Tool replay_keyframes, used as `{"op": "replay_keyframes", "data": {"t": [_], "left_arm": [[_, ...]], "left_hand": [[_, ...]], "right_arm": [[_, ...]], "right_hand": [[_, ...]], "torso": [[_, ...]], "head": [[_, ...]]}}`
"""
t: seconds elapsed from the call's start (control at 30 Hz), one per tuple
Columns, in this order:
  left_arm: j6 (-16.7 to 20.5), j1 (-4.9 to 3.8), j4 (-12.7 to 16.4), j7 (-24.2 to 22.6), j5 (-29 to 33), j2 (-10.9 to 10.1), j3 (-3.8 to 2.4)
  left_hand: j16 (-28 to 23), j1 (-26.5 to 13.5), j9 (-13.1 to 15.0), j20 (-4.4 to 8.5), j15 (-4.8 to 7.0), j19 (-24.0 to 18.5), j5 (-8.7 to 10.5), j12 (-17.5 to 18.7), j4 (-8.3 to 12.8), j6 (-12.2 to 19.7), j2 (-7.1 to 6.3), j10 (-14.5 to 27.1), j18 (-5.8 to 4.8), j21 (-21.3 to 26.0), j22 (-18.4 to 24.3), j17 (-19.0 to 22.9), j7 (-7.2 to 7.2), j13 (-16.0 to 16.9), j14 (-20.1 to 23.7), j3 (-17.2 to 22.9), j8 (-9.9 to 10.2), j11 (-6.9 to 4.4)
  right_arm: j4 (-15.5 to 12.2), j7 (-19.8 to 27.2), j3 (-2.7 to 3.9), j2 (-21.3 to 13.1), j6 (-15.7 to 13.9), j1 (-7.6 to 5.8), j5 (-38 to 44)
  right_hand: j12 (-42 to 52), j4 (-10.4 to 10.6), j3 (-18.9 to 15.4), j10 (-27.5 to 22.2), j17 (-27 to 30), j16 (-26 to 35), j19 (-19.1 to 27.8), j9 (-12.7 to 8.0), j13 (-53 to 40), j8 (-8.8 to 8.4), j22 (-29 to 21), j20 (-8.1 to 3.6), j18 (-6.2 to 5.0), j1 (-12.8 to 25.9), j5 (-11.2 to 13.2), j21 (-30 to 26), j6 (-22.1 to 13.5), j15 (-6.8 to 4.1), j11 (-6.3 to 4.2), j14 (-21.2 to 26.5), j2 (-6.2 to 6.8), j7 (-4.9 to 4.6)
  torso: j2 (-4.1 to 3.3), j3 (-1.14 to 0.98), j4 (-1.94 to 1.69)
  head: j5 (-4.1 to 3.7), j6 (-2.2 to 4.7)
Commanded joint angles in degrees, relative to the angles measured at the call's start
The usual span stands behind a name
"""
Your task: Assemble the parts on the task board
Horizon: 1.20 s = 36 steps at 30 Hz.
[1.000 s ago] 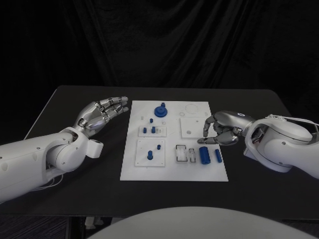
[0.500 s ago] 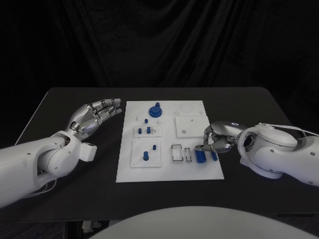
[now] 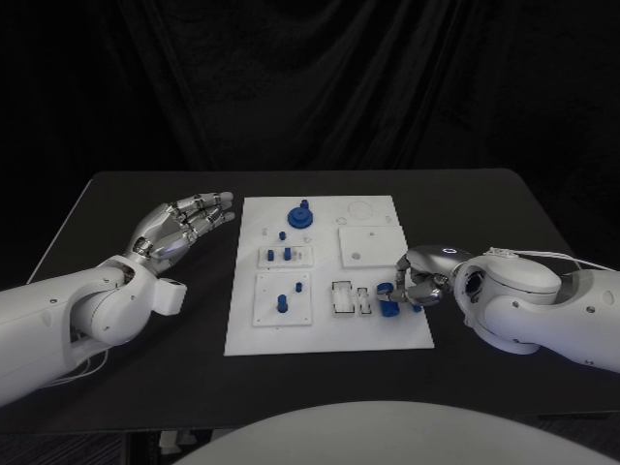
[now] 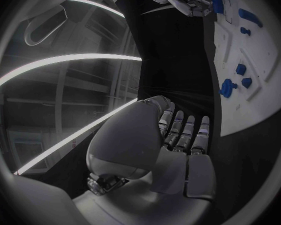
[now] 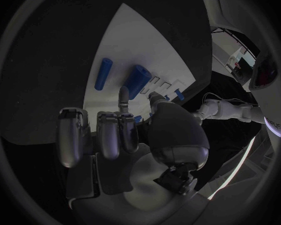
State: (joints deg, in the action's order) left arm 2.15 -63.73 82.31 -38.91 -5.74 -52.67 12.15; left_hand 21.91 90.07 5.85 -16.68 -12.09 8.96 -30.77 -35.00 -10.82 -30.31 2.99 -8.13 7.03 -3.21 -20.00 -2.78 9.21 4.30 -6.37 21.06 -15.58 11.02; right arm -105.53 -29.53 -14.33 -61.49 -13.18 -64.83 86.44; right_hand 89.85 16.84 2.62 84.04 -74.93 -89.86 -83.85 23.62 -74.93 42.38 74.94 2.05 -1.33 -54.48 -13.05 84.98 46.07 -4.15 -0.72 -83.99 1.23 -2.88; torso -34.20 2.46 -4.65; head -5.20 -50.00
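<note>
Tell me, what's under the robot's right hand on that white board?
Under the silver right hand, two blue cylindrical parts lie on the white task board. Whether its fingers pinch anything is hidden.

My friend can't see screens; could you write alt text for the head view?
A white task board dotted with small blue parts lies on a black table. The robot's right hand reaches over the board's right edge, fingers at some parts; its left hand hovers open beside the board.
</note>
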Motion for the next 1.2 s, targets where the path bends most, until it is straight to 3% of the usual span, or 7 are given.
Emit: {"op": "replay_keyframes", "data": {"t": [0.03,0.57,0.77,0.8,0.9,0.97,1.2], "left_arm": [[-1.0,0.05,0.1,-3.5,0.3,0.1,-0.05],[-1.6,0.07,-0.2,-3.1,0.3,0.4,-0.05],[-1.8,0.09,-0.2,-3.0,0.3,0.4,-0.05],[-1.8,0.09,-0.2,-3.0,0.3,0.4,-0.05],[-1.9,0.10,-0.2,-2.9,0.3,0.4,-0.05],[-1.9,0.10,-0.2,-2.8,0.3,0.4,-0.05],[-2.0,0.12,-0.2,-2.5,0.3,0.3,-0.05]], "left_hand": [[0.1,0.0,0.1,-0.12,-0.19,0.1,-0.16,-0.1,0.0,-0.4,0.46,-0.4,-0.36,0.0,0.0,-0.1,2.63,-0.1,-0.4,0.2,-0.4,0.18],[0.2,-0.1,0.1,-0.14,-0.24,0.1,-0.16,-0.6,0.0,-0.4,0.52,-0.7,-0.40,0.0,-0.1,-0.1,2.75,-0.1,-0.4,0.4,-0.4,0.38],[0.2,-0.1,0.1,-0.14,-0.26,0.2,-0.17,-0.6,0.1,-0.4,0.55,-0.7,-0.41,0.0,-0.2,-0.1,2.80,-0.1,-0.4,0.4,-0.5,0.46],[0.2,-0.1,0.1,-0.14,-0.26,0.2,-0.17,-0.6,0.1,-0.4,0.55,-0.7,-0.41,0.0,-0.2,-0.1,2.80,-0.1,-0.4,0.4,-0.5,0.46],[0.2,-0.1,0.1,-0.15,-0.26,0.1,-0.17,-0.7,0.1,-0.4,0.56,-0.7,-0.42,0.0,-0.1,-0.1,2.82,-0.1,-0.4,0.5,-0.5,0.49],[0.2,-0.1,0.1,-0.15,-0.26,0.1,-0.17,-0.7,0.1,-0.4,0.56,-0.7,-0.42,0.0,-0.1,-0.1,2.82,-0.1,-0.4,0.5,-0.5,0.49],[0.2,-0.1,0.1,-0.15,-0.26,0.1,-0.17,-0.8,0.1,-0.4,0.58,-0.8,-0.43,0.0,-0.1,0.0,2.86,-0.1,-0.4,0.5,-0.5,0.55]], "right_arm": [[0.3,-2.7,0.02,0.4,2.0,0.27,2.4],[3.5,-3.3,0.03,3.2,4.2,1.90,2.7],[4.6,-2.9,0.03,3.9,4.5,2.34,1.0],[4.7,-2.7,0.03,4.0,4.4,2.37,0.5],[5.0,-1.7,0.04,4.0,3.2,2.43,-2.0],[5.2,-0.6,0.04,3.9,1.7,2.46,-4.5],[4.8,4.0,0.06,3.3,-3.9,2.49,-14.6]], "right_hand": [[0.2,0.0,-0.2,6.0,-15.1,-0.1,-3.9,-0.2,-15.1,-0.72,13.1,-0.29,-0.15,1.0,0.4,-0.4,0.4,-0.35,-0.28,-6.0,-0.15,-0.14],[0.2,0.0,-0.3,6.0,-15.0,-0.1,-3.5,-1.0,-15.1,-4.25,12.8,-0.06,-0.38,2.9,3.6,-1.3,1.9,-0.14,-0.04,-6.0,-0.07,-0.41],[0.2,-0.1,0.5,6.0,-13.5,0.2,-3.6,-1.0,-15.1,-5.63,12.8,-0.15,-0.36,1.3,0.1,-1.2,3.4,-0.28,-0.21,-5.7,0.16,-0.22],[0.2,-0.7,1.3,6.0,-13.1,0.3,-3.6,-0.8,-15.1,-5.86,12.8,-0.32,-0.35,-0.5,-5.6,-1.1,4.2,-0.51,-0.42,-5.6,0.16,0.07],[0.2,-1.1,2.3,6.0,-13.0,0.3,-3.7,-0.5,-15.1,-6.12,12.8,-0.53,-0.33,-2.7,-11.9,-1.1,4.6,-0.69,-0.67,-5.6,0.71,0.34],[0.2,-2.1,4.7,6.0,-12.2,0.5,-3.7,0.2,-15.1,-6.17,12.9,-0.97,-0.29,-6.2,-25.4,-0.9,5.1,-1.18,-1.13,-5.4,1.94,0.77],[0.2,-2.9,9.7,6.0,-11.6,0.7,-4.0,3.8,-15.1,-3.83,13.1,-1.78,-0.14,-8.8,-41.7,-0.3,6.1,-2.01,-2.12,-5.4,3.72,1.79]], "torso": [[-0.04,-0.03,0.02],[0.01,0.07,-0.09],[0.02,0.09,-0.04],[0.03,0.09,-0.05],[0.01,0.06,-0.05],[-0.01,0.06,-0.02],[-0.03,0.03,-0.09]], "head": [[-0.01,0.00],[0.22,0.00],[0.38,0.00],[0.42,0.00],[0.48,0.00],[0.48,0.00],[0.68,0.00]]}}
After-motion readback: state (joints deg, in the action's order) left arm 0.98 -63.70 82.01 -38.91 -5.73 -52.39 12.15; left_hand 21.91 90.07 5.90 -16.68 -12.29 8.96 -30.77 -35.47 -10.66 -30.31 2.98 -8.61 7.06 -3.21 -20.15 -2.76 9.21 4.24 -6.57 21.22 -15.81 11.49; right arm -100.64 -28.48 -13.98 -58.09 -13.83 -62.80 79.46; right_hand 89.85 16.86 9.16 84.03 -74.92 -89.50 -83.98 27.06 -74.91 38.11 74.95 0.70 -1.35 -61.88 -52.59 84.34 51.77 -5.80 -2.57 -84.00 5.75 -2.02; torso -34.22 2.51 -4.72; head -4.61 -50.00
